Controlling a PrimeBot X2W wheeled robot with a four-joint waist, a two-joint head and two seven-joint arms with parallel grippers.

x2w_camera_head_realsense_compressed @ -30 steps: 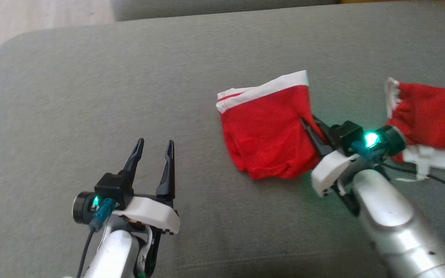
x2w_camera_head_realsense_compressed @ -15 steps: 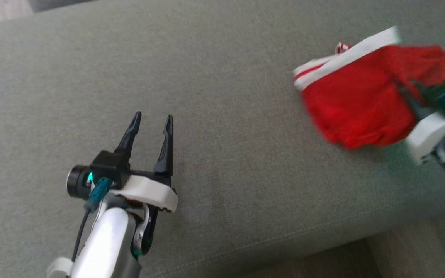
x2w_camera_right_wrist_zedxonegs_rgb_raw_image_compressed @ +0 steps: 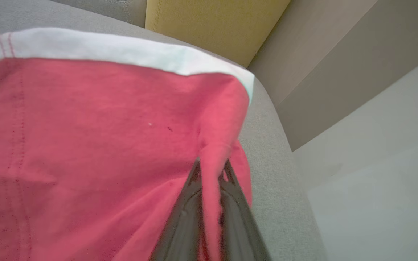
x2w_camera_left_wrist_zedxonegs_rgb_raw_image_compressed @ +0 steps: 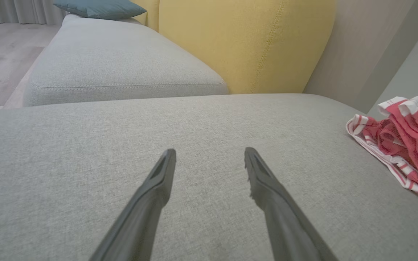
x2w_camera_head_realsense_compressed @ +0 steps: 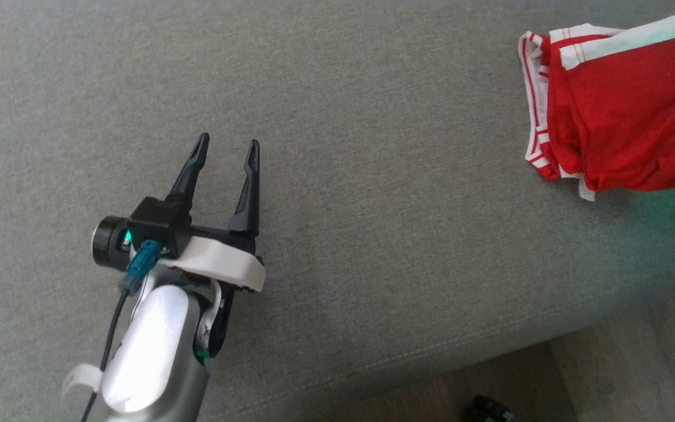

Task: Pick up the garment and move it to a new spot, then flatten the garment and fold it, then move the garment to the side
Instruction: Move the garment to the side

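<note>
**Visitor:** Where is the red cloth garment with a white waistband [x2w_camera_head_realsense_compressed: 624, 135] lying?

**Onlooker:** From the robot's head it is sitting folded at about 2 o'clock, toward the right end of the grey fabric sofa seat [x2w_camera_head_realsense_compressed: 372, 176]. The right gripper [x2w_camera_right_wrist_zedxonegs_rgb_raw_image_compressed: 211, 165] is pinching a fold of its side between closed fingers, probably so the bundle is travelling in one piece.

**Visitor:** And the left gripper [x2w_camera_head_realsense_compressed: 228, 140]?

**Onlooker:** It is hovering over bare cushion at roughly 8 o'clock from the garment, well apart from it, with its jaws spread wide and gripping nothing. I reckon it is standing clear so the cloth is not snagging.

**Visitor:** Is the job nearly over?

**Onlooker:** Seemingly. The folding looks done, and the robot is making the last move to the side.
</note>
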